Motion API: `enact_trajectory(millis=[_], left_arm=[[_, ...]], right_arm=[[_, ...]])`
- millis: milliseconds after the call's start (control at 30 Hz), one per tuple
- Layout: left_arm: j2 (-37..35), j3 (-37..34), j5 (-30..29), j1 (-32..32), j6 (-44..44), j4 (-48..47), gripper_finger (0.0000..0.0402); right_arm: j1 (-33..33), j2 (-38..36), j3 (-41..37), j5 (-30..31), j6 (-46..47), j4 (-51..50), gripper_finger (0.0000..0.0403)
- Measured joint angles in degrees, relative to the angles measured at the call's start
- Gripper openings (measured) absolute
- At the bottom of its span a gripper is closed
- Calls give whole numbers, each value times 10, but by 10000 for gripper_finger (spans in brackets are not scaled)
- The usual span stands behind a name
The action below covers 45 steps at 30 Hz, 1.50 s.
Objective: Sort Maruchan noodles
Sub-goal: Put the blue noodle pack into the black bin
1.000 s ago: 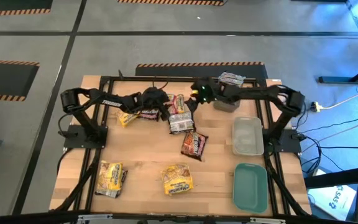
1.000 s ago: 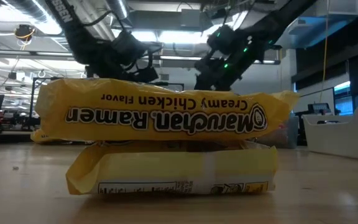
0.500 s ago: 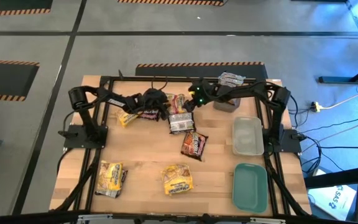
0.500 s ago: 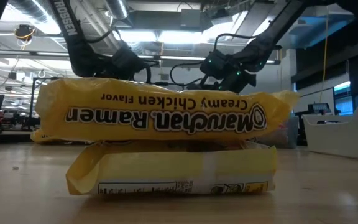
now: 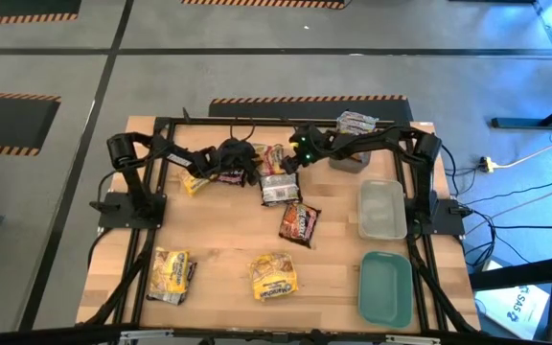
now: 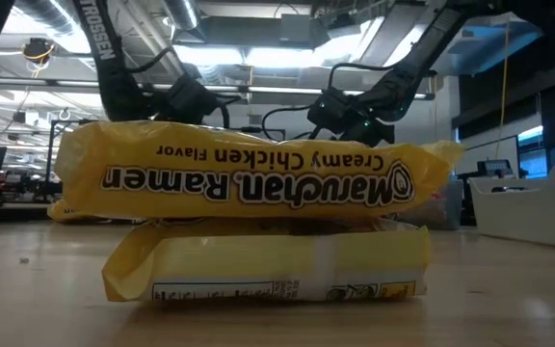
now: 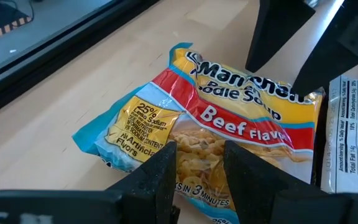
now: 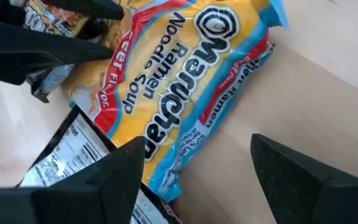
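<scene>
From above, my wooden table (image 5: 228,240) fills the middle of the frame, its near edge cut off at the bottom. In the level view a yellow packet (image 6: 249,173) reading "Maruchan Ramen, Creamy Chicken Flavor", upside down, lies on a second yellow packet (image 6: 268,270) and hides nearly everything behind; only my arms show over it.

The clear tray (image 5: 381,209) and teal tray (image 5: 385,287) sit at the right of the overhead frame, one below the other. A grey container (image 5: 350,159) at upper right is half hidden by my right arm, with a silvery packet (image 5: 357,122) just behind it.

Overhead, packets cluster at upper centre, partly under my arms: a dark brown-red one (image 5: 298,223) lies apart below them, two yellow ones (image 5: 172,274) (image 5: 272,275) lower left and lower centre.

My left gripper (image 7: 197,163) has fingers narrowly parted, low over a "Beef Flavor" packet (image 7: 229,137) marked "25% Less Sodium"; whether they pinch it I cannot tell. My right gripper (image 8: 194,168) stands wide over the same packet (image 8: 185,93), reading "Maruchan Ramen Noodle Soup". A nutrition panel (image 7: 353,130) is cut off at the edge.
</scene>
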Motion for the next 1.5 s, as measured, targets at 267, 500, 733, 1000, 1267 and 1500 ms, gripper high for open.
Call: enact_trajectory(millis=[267,500,733,1000,1267,1500], left_arm=[[0,-45,42,4,-2,74,128],[0,-59,52,4,-1,102,128],[2,-64,72,4,0,115,128],[7,-63,116,-30,0,153,128],[7,-63,86,-33,-6,153,128],[7,-63,78,-32,-7,156,128]], right_arm=[[0,0,0,0,15,34,276],[0,0,0,-1,35,33,276],[2,0,0,-31,57,-5,276],[11,21,2,-43,76,19,275],[22,23,1,-63,71,30,275],[21,25,-2,-97,75,72,275]])
